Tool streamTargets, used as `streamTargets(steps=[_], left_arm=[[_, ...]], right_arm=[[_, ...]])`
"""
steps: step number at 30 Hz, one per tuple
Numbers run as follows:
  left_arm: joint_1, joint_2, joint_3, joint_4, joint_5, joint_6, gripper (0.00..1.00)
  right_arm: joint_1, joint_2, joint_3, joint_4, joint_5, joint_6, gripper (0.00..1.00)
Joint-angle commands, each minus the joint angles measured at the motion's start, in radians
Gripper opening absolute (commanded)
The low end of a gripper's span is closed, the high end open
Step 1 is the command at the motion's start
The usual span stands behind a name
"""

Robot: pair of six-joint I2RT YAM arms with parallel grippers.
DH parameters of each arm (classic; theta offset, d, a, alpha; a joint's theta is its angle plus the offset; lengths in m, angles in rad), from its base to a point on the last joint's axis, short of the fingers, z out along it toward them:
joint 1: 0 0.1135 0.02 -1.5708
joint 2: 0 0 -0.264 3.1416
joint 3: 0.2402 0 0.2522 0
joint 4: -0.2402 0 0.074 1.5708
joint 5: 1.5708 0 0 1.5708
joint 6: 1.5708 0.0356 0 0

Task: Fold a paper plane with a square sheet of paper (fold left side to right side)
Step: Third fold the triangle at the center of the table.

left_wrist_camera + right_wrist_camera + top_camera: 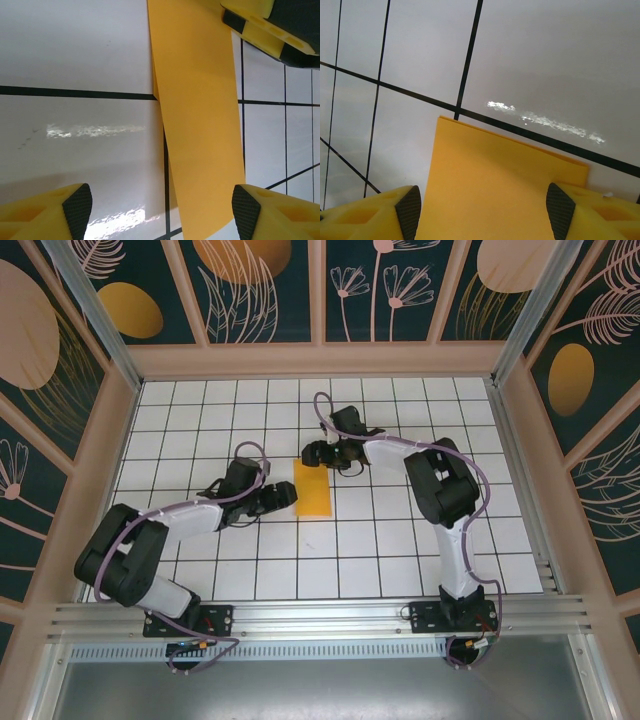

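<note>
Now L hand [160, 207] & R hand [485, 207] unclenched; each straddles paper [312, 490] (flat on table [400, 560]).

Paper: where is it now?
Top view: the paper lies mid-table, a narrow strip, left gripper at its left edge, right gripper at its far end.

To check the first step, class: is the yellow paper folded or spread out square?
Folded. The paper lies as a narrow rectangle, not a square; the left wrist view shows a second layer's edge.

Overhead plus two wrist close-ups on paper [313, 489]
</note>
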Motion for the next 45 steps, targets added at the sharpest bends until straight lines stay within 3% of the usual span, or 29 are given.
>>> streamTargets(steps=[1,22,29,37,45], left_arm=[[0.007,0.041,0.043,0.059,0.057,-0.01,0.74],[0.007,0.229,0.09,0.226,0.207,-0.093,0.64],[0.007,0.23,0.089,0.215,0.183,-0.097,0.57],[0.007,0.221,0.086,0.19,0.16,-0.086,0.37],[0.006,0.224,0.082,0.185,0.16,-0.08,0.11]], right_arm=[[-0.008,0.035,0.003,-0.069,0.019,-0.034,0.69],[-0.004,0.017,-0.044,-0.028,-0.019,-0.009,0.65],[-0.006,0.013,-0.043,-0.031,-0.016,-0.01,0.65],[-0.006,0.011,-0.039,-0.032,-0.012,-0.011,0.65],[-0.005,-0.015,-0.052,-0.005,0.003,-0.009,0.69]])
